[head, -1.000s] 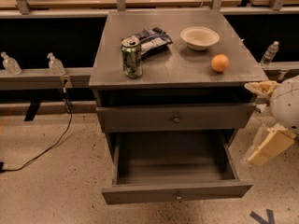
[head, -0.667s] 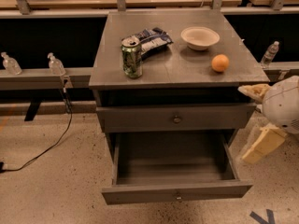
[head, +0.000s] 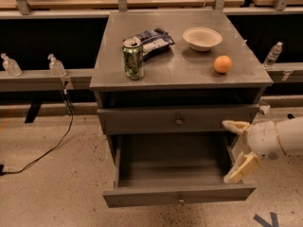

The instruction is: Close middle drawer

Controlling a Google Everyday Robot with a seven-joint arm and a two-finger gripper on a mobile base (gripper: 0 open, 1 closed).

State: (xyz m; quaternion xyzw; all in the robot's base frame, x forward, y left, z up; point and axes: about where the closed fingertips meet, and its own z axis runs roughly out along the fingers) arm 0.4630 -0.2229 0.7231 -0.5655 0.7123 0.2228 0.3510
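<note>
The middle drawer (head: 179,198) is a grey metal tray pulled far out of the grey cabinet (head: 180,74), with a low wide front panel and a small round knob at its centre. Its tray is empty. Above it a closed drawer (head: 179,121) with a round knob sits flush. My gripper (head: 238,148) comes in from the right edge, beside the right wall of the open drawer and a little behind its front panel. It is open, with one cream finger high and one low, and it holds nothing.
On the cabinet top stand a green can (head: 133,58), a dark snack bag (head: 152,39), a white bowl (head: 202,38) and an orange (head: 222,64). Clear bottles (head: 56,66) sit on a rail at the left, one bottle (head: 273,55) at the right. A black cable (head: 47,150) lies on the floor at the left.
My gripper has moved down and slightly left, closer to the right side of the open drawer. The drawer has not moved.
</note>
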